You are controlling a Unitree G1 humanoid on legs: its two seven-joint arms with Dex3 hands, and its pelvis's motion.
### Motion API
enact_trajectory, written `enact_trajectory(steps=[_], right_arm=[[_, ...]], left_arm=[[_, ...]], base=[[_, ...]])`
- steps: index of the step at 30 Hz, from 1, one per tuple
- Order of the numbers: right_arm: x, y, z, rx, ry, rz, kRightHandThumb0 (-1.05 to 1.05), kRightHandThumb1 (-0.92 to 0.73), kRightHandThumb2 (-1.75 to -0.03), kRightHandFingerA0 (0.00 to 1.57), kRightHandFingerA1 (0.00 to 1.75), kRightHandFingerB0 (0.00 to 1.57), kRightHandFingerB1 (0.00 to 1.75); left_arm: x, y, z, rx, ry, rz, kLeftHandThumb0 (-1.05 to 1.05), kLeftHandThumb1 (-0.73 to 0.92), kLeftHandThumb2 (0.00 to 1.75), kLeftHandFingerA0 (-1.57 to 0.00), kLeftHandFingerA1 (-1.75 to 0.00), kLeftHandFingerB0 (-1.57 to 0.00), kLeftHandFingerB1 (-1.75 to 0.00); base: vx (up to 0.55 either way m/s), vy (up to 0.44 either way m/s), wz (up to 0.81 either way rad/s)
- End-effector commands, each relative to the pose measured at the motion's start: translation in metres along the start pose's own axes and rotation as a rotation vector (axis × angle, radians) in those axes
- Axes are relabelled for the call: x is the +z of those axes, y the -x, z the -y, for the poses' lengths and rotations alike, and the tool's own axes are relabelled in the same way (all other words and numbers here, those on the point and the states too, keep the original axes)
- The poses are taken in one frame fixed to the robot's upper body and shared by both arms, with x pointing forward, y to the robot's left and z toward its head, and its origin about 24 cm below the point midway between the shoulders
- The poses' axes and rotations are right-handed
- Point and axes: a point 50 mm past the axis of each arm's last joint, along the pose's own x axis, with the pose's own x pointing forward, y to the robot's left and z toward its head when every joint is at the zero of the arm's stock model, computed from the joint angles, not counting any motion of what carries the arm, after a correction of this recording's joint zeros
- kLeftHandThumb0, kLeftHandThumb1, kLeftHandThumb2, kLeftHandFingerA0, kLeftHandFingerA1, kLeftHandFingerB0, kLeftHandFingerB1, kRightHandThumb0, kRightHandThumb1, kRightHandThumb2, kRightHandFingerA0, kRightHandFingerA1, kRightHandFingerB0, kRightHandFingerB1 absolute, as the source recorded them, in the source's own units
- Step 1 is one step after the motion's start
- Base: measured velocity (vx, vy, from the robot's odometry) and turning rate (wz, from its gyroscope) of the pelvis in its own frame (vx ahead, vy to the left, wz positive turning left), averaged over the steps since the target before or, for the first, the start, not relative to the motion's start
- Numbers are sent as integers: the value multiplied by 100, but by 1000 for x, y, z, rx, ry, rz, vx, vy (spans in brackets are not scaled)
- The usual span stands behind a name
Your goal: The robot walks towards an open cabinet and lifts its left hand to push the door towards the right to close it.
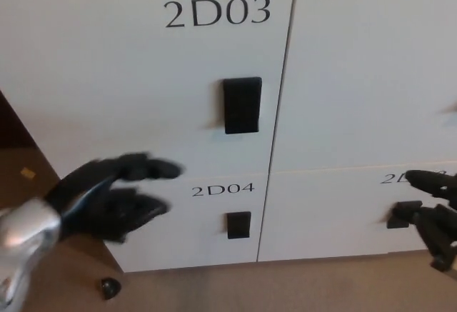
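Now left hand (107,198), fingers apart, empty, below-left of door 2D03 (143,76).

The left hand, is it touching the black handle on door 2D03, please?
No, the left hand hangs low beside door 2D04, well below and left of the handle on door 2D03.

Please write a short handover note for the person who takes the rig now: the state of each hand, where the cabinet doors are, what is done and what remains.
Left hand: open, holds nothing, low before door 2D04.
Right hand: at the right edge near the 2D08 handle; open.
Door 2D03: looks flush with its neighbours, handle untouched.
Done: the door appears closed.
Left: confirm that it is fully shut; a dark gap shows at its right edge.
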Motion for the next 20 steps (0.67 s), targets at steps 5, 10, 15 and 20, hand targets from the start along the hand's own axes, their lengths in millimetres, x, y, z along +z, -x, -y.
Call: enact_trajectory(steps=[5, 10, 15, 20], right_arm=[[-60, 6, 37, -268, 130, -464, -25, -73, -61, 65, 48, 55, 44], [-58, 4, 46, -309, 131, -462, -30, -68, -59, 70, 48, 59, 44], [-47, -9, 51, -306, 221, -422, -26, -69, -59, 70, 50, 59, 46], [-45, -14, 53, -291, 294, -426, -25, -68, -60, 71, 49, 57, 44]], left_arm=[[-66, 33, -23, 469, 392, -99, -55, 56, 90, -37, -52, -30, -47], [-67, 22, -19, 502, 314, -120, -51, 56, 91, -42, -54, -35, -50], [-67, 27, -30, 553, 124, -147, -48, 69, 61, -47, -38, -46, -38], [-65, 29, -34, 558, 84, -148, -53, 52, 87, -39, -52, -35, -49]], base=[[-6, -1, 2], [0, 0, 0], [0, 0, 0], [0, 0, 0]])
